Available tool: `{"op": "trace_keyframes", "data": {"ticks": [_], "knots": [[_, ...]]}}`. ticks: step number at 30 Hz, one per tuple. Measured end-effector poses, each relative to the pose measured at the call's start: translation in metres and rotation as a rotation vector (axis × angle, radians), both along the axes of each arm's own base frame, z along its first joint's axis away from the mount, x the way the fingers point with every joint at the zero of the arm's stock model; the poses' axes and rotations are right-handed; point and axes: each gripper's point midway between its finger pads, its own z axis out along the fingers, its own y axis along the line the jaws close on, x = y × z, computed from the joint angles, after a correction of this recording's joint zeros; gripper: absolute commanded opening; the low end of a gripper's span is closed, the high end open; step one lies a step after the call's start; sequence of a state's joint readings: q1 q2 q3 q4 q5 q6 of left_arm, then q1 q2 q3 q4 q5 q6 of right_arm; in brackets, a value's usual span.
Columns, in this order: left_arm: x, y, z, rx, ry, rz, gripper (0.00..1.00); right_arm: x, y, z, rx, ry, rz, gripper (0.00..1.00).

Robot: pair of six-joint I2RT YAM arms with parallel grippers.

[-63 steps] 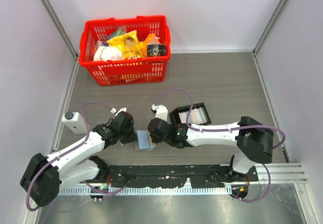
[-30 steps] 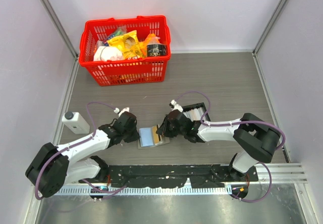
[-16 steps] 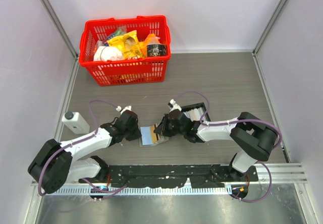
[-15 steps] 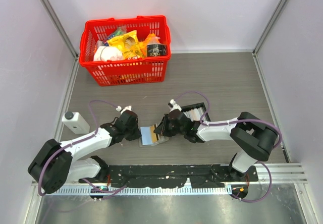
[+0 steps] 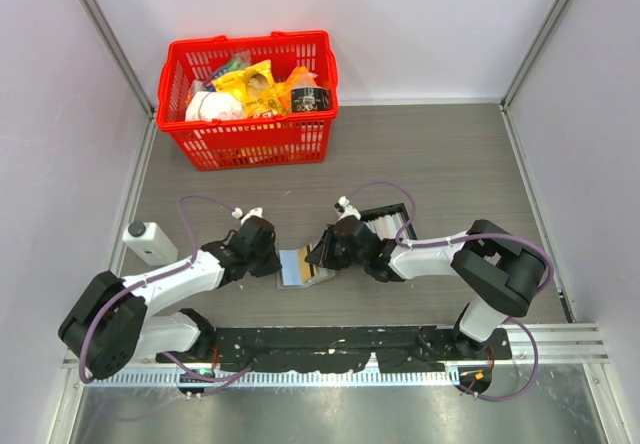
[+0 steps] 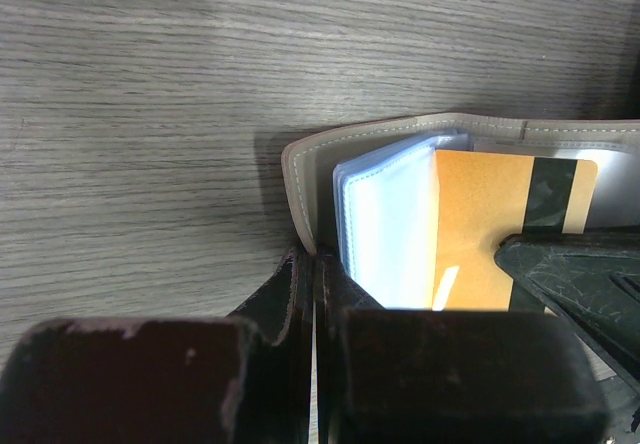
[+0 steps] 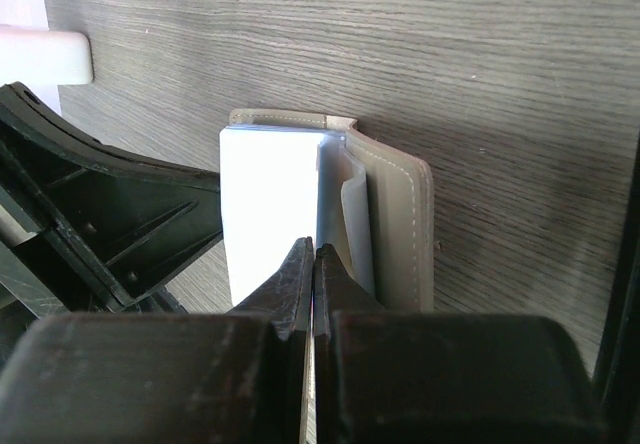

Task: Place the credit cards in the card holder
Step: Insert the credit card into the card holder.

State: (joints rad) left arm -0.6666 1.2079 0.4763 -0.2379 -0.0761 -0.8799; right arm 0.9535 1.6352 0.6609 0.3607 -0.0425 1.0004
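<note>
On the grey table (image 5: pixel 450 164) we see, at the far side, a red basket (image 5: pixel 250 144) of groceries. Nearer the arms sits a black tray (image 5: pixel 385 208) holding pale credit cards (image 5: pixel 393 228). Just left of it, the card holder (image 5: pixel 291 269) lies open between both arms. The left gripper (image 6: pixel 314 262) is closed, its tips touching the holder's cover edge. The right gripper (image 7: pixel 313 252) is clamped on a tan-orange credit card (image 6: pixel 480 219) set against the pale blue pockets.
</note>
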Motion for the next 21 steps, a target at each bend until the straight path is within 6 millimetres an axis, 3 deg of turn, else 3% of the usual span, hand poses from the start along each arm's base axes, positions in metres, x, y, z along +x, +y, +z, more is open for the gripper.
{"op": "trace_keyframes", "data": {"ticks": [14, 21], "knots": [[0.0029, -0.0012, -0.0047, 0.024, 0.03, 0.012, 0.0, -0.0018, -0.0013, -0.0017, 0.047, 0.032, -0.056, 0.02], [0.003, -0.0014, -0.0044, 0.023, 0.03, 0.01, 0.0, -0.0012, -0.0031, -0.0055, 0.02, 0.033, -0.059, 0.08]]}}
